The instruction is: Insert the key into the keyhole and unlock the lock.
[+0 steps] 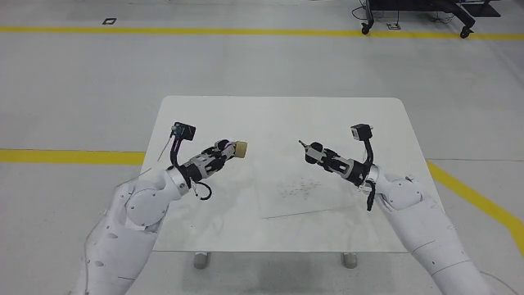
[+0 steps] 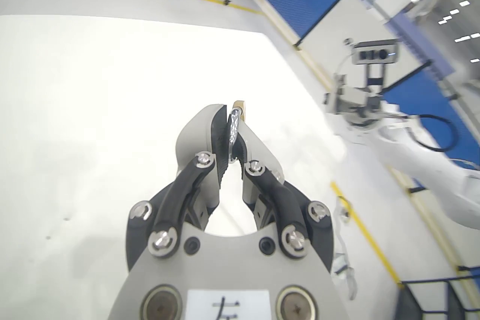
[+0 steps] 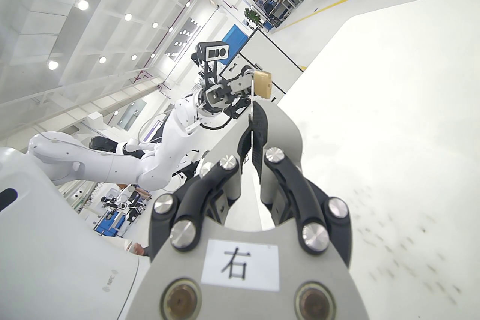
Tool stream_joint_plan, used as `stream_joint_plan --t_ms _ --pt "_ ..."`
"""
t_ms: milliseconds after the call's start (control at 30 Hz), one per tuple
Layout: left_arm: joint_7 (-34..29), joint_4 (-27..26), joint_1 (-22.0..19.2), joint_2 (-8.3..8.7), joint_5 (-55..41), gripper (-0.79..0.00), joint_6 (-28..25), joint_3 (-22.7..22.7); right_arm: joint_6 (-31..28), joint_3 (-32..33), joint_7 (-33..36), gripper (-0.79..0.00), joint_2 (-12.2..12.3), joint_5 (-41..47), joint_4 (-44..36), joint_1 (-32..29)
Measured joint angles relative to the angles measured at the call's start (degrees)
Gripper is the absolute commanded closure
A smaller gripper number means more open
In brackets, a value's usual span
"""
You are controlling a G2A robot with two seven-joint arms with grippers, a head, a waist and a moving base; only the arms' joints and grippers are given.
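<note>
A brass padlock (image 1: 240,149) is held above the left middle of the white table (image 1: 278,115). My left gripper (image 1: 228,149) is shut on its metal shackle (image 2: 233,128), and the brass body (image 2: 239,108) pokes out past the fingertips. My right gripper (image 1: 311,152) hovers over the right middle of the table, shut on the key (image 1: 301,143). The key's thin blade (image 3: 253,90) sticks out edge-on and points toward the padlock (image 3: 262,83). A gap of roughly two hands' widths separates key tip and padlock.
Scuff marks (image 1: 303,187) dot the table in front of the right gripper. Both arms hang over the near half of the table. Wheeled racks (image 1: 417,0) stand on the floor far beyond the table's back edge.
</note>
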Motion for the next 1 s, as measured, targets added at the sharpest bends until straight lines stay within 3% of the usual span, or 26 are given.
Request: stream_joint_plan --t_ms 133,367,467,700,867,1000 --pt "-2.6 1.6 -0.6 0.36 -4.8 0.000 -3.7 -1.2 0.0 0.0 0.0 0.000 0.0 0.0 0.0 0.0" --pt "-2.4 1.4 -0.4 0.33 -4.6 0.000 -3.5 -0.9 0.0 0.0 0.0 0.000 0.0 0.0 0.0 0.0" --pt "-3.8 2.0 -0.5 0.14 -9.6 0.000 -3.1 0.4 1.0 -0.6 -0.7 0.000 -0.2 0.4 -0.4 0.0" --pt "-17.4 6.9 -4.6 -0.12 -23.3 0.000 -0.1 4.8 6.3 -9.4 -5.9 0.000 -3.6 4.6 4.5 6.0" --pt "-26.6 9.5 -7.8 -0.13 -26.3 0.000 0.3 7.7 4.8 -14.8 -9.3 0.000 -6.3 7.7 9.5 9.7" --pt "-28.4 10.9 -9.3 -0.26 -26.5 0.000 0.1 9.5 2.3 -18.2 -9.4 0.000 -8.2 10.0 13.2 12.0"
